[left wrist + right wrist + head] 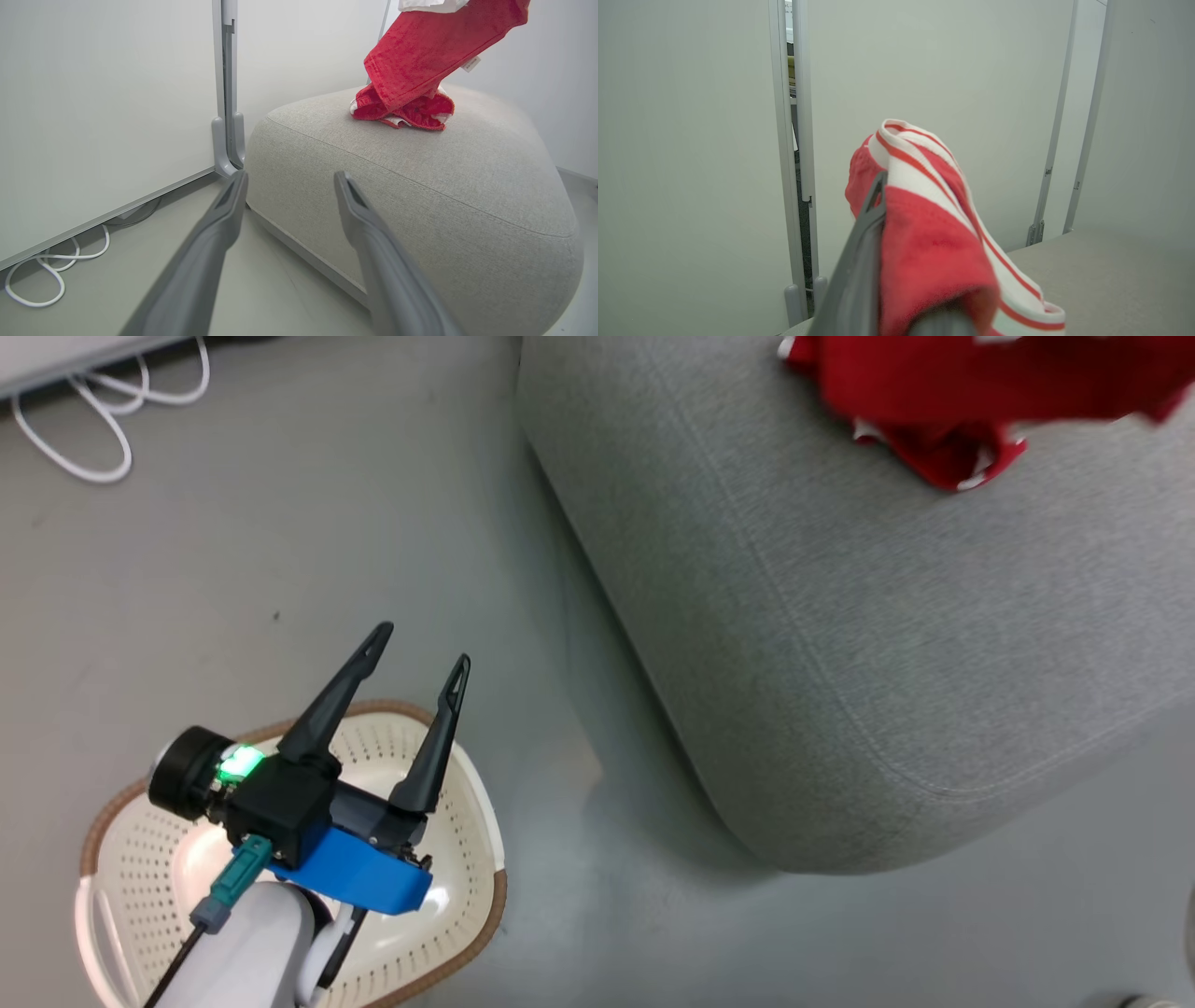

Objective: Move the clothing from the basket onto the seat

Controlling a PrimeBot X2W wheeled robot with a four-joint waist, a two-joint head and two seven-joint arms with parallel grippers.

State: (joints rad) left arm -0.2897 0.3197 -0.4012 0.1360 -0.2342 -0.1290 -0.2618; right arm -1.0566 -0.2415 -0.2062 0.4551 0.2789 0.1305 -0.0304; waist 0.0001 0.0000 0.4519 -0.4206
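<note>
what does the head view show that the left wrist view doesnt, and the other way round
Head view: the basket, beneath the left end effector. Left wrist view: a wall post and white panels beside the seat, with the clothing hanging down onto it. Both: the seat, the red clothing, a white cable and the open left end effector.

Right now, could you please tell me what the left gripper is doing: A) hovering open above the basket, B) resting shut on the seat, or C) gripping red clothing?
A: the left gripper has its fingers spread and empty above the basket.
</note>
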